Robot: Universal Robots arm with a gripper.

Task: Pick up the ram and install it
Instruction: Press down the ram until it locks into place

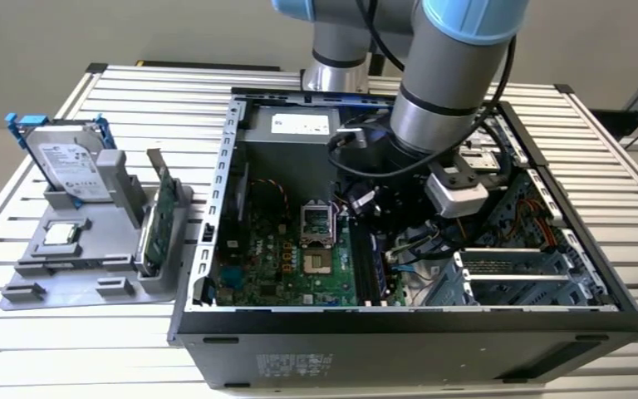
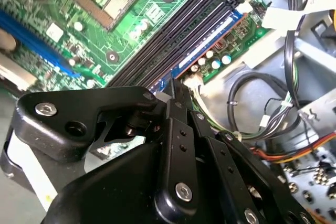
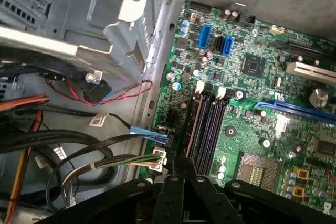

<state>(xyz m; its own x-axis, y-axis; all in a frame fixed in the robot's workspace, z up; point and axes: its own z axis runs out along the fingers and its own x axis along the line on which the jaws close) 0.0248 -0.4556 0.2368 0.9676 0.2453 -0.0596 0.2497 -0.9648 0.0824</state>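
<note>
ram going into its slot, gripper point(image 2: 176, 85) down inside the computer case point(image 1: 408, 320)

the install step is in hand: in the second wrist view the fingers seem closed on the ram point(image 2: 207, 43), a blue-green stick sitting in the memory slots point(image 3: 206, 124) beside the cpu socket point(image 3: 257, 167); seating calls for even downward pressure. the exterior view adds the hard drive point(image 1: 70, 162) outside the case.

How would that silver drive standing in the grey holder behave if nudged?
The drive looks like a rigid metal box, so it is probably stiff and heavy for its size. Standing tall on a narrow edge, it might tip, though the grey holder seems to brace it.
</note>
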